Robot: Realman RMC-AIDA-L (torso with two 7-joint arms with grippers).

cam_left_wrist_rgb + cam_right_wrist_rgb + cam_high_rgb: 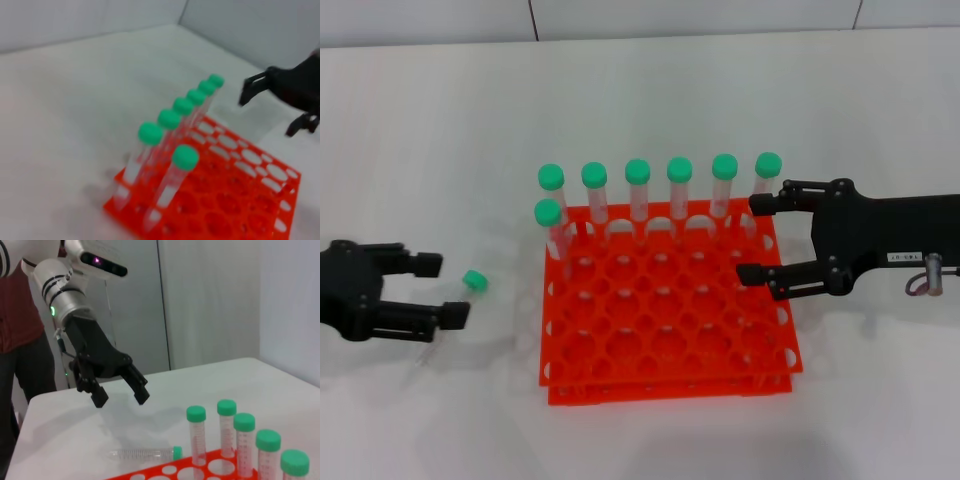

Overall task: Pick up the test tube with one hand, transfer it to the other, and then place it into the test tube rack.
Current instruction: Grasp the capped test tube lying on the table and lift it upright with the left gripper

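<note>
Left of rack (670, 310) | tube (474, 282) lying | left pincer (438, 290) agape | right pincer (756, 238) agape

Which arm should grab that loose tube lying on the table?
Left. The left gripper hovers open right beside the lying test tube, while the right gripper, also open, is across the test tube rack.

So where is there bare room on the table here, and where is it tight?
Free: the table behind the left pincer, and the strip in front of the rack. Crowded: the rack's back edge, packed with upright tubes; the right pincer hangs over its right side; a loose tube lies by the left pincer.
</note>
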